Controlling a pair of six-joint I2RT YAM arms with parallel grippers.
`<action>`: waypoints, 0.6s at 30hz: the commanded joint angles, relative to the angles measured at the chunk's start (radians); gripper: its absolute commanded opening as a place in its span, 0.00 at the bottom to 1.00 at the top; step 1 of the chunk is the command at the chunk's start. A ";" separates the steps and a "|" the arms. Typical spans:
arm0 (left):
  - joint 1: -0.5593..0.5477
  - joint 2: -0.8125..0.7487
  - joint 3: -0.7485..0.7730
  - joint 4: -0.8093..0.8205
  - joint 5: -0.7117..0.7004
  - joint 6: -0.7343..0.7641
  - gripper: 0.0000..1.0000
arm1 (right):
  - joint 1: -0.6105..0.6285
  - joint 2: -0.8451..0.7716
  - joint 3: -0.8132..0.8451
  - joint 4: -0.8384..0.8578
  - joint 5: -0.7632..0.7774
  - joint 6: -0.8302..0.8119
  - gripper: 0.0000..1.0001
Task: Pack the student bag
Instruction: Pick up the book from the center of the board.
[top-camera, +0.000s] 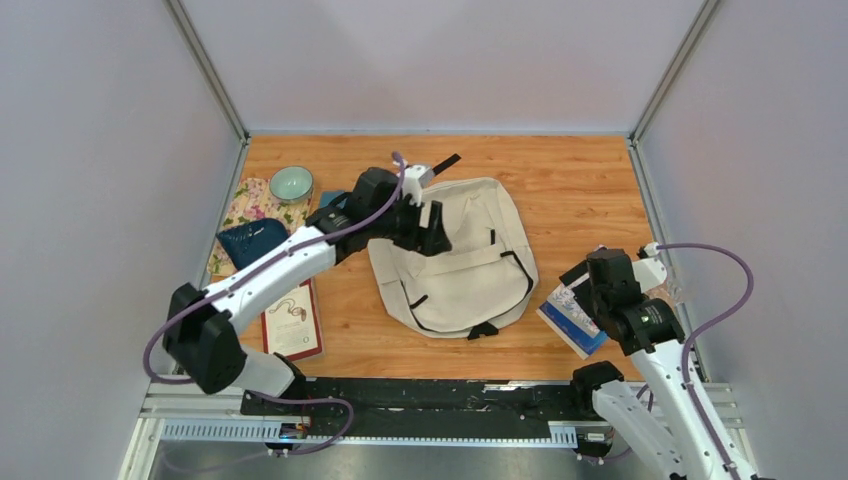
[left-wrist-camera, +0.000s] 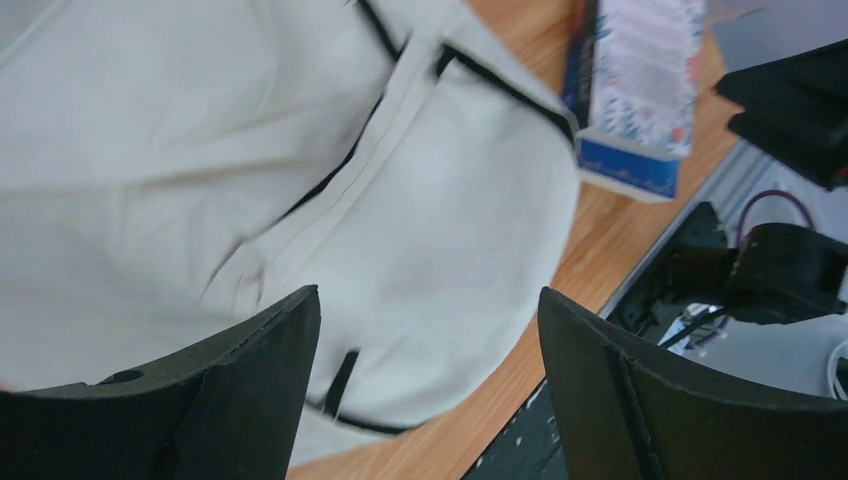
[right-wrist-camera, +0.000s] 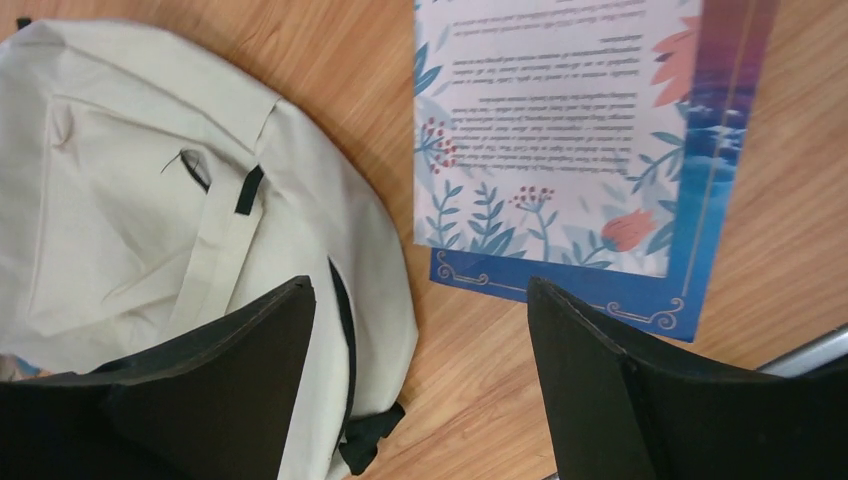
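The student bag (top-camera: 470, 262), a large cream fabric backpack with black zippers and straps, lies flat in the middle of the wooden table. My left gripper (top-camera: 435, 232) hovers over its upper left part. In the left wrist view the left gripper (left-wrist-camera: 430, 330) stands open above the bag's cloth (left-wrist-camera: 250, 180), with nothing between its fingers. My right gripper (top-camera: 580, 285) is just right of the bag, beside a blue floral book (top-camera: 572, 322). The right wrist view shows this gripper (right-wrist-camera: 420, 320) open over bare wood, between the bag (right-wrist-camera: 130, 200) and the book (right-wrist-camera: 570, 150).
At the left of the table lie a floral cloth (top-camera: 250, 203), a teal bowl (top-camera: 291, 184), a dark blue pouch (top-camera: 252, 242) and a red-brown book (top-camera: 292, 320). Grey walls close in three sides. A black rail (top-camera: 420, 395) runs along the near edge.
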 joint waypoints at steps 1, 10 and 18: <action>-0.074 0.206 0.205 0.111 0.138 0.039 0.87 | -0.150 -0.023 0.024 -0.030 -0.091 -0.125 0.81; -0.155 0.646 0.624 0.180 0.345 0.051 0.87 | -0.487 -0.012 -0.035 -0.021 -0.201 -0.160 0.81; -0.174 0.898 0.814 0.240 0.425 0.041 0.87 | -0.726 0.022 -0.136 0.110 -0.408 -0.267 0.81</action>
